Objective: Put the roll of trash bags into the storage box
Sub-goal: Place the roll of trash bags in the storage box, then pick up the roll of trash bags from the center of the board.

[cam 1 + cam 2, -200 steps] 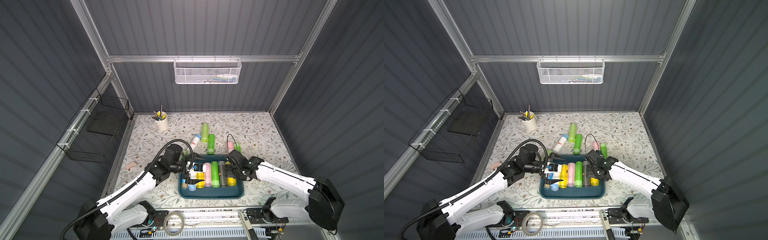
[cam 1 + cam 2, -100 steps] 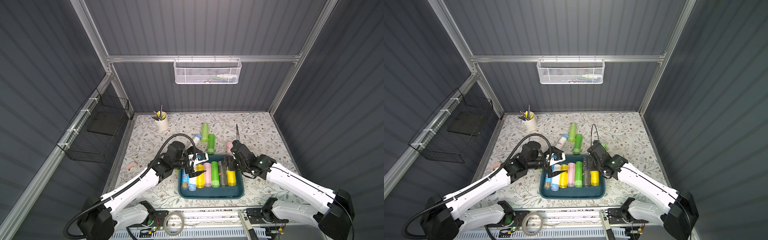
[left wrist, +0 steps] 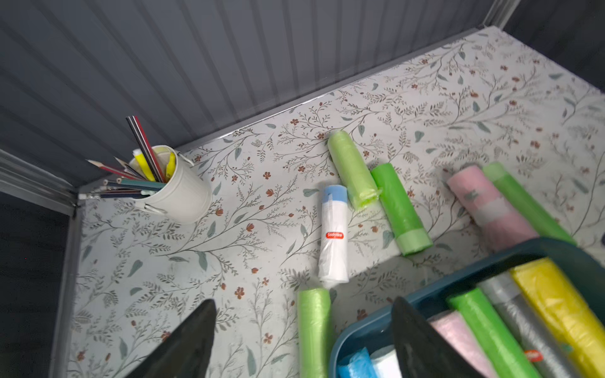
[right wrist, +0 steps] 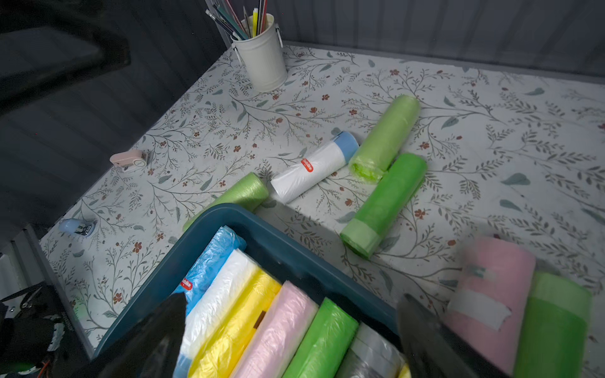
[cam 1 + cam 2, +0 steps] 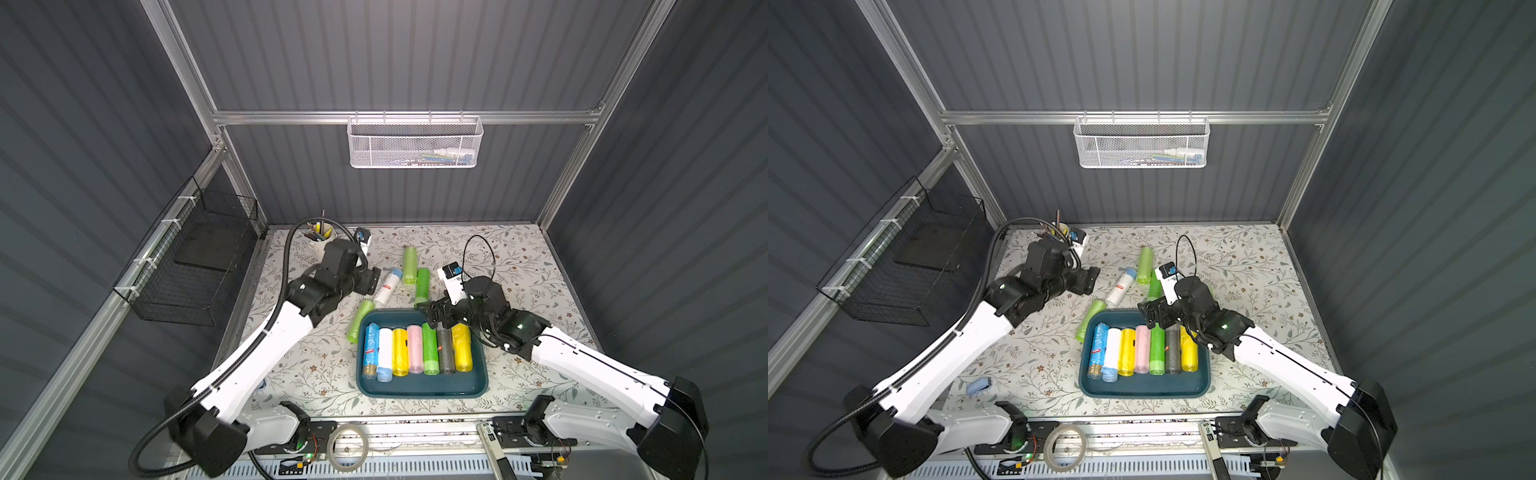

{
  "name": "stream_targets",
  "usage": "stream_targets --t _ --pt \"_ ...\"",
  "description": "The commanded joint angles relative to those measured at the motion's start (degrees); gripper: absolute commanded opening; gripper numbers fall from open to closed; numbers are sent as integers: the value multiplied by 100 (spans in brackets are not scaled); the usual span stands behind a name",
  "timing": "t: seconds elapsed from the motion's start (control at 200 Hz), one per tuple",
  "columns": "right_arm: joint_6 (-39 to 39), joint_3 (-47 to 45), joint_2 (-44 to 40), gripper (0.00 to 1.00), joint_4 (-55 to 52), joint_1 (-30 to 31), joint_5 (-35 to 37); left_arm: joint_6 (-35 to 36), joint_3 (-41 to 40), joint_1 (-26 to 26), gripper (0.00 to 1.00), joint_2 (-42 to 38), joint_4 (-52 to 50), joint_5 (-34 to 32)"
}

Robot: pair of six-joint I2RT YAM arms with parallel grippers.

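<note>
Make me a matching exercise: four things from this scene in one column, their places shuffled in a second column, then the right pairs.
Things
1. white roll with the red label
2. grey roll
3. pencil cup
4. white mesh basket

Places
a. hanging from the rail on the back wall
b. lying in the storage box
c. standing upright on the mat, near a back corner
d. lying on the mat, outside the storage box

Pairs: 1-d, 2-b, 3-c, 4-a
</note>
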Motion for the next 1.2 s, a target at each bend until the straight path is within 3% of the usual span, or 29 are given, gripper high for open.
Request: stream_targets --t 0.0,0.07,0.16,0.265,0.39,0.85,1.031,1.196 --pt "-607 -413 46 99 1028 21 -196 -606 795 -26 77 1338 -1122 541" --pt "-482 -662 42 99 1307 6 -158 -558 1243 -26 75 2121 -1144 586" --pt "-429 -889 78 99 1683 -4 -630 -393 1735 -21 72 2908 -1188 681" --pt "-439 -819 164 99 1675 -4 -1123 -251 1785 -26 72 3290 -783 575" --pt "-395 -1234 64 99 2436 -4 -1604 -256 2103 48 69 3775 -751 483" --pt "-636 -2005 -782 99 3162 -52 -719 4 2408 227 66 4611 -791 727" --pt "-386 -2084 -645 99 3386 -228 -773 -31 2337 283 63 4794 -530 817" --pt "-256 -2116 -658 99 3419 -396 -913 -3 2351 324 54 4893 -485 681"
